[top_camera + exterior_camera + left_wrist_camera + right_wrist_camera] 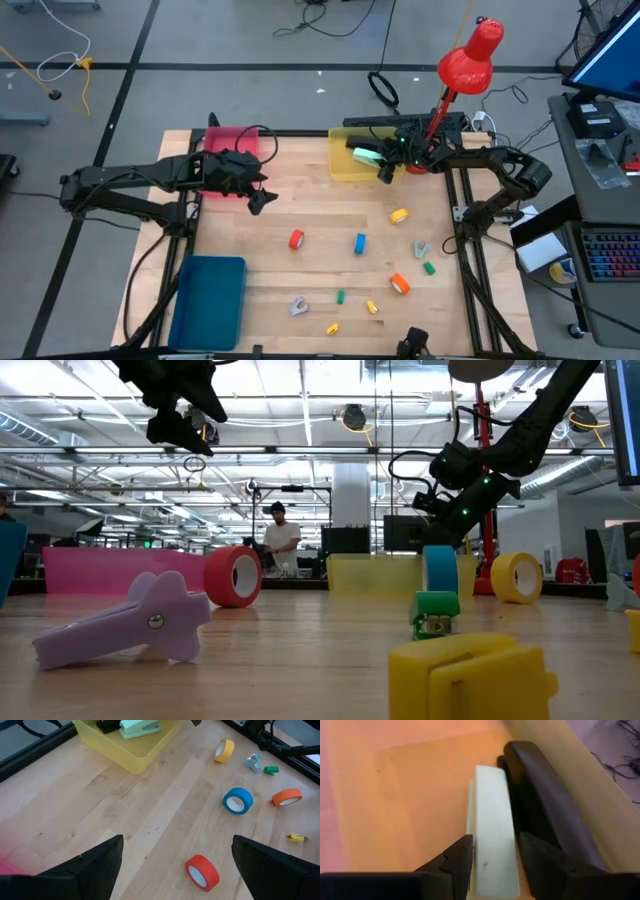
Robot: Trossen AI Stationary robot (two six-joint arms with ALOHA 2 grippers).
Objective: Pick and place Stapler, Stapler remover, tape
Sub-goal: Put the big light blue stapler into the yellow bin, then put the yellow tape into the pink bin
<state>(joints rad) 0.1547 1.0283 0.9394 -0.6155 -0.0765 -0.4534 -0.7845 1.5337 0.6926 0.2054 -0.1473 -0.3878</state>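
Right wrist view puts the pale green stapler (490, 827) lengthwise between the right gripper (492, 862)'s 2 jaws, which are part open around it over the yellow bin (352, 160), a black stapler (545, 805) lying parallel just beside 1 jaw.

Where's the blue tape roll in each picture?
High view: blue tape roll mid-table, right of the red tape roll.
Low view: upright before the yellow bin.
Left wrist view: between red and yellow rolls.
Right wrist view: not in it.
Shared landmark: the yellow bin.
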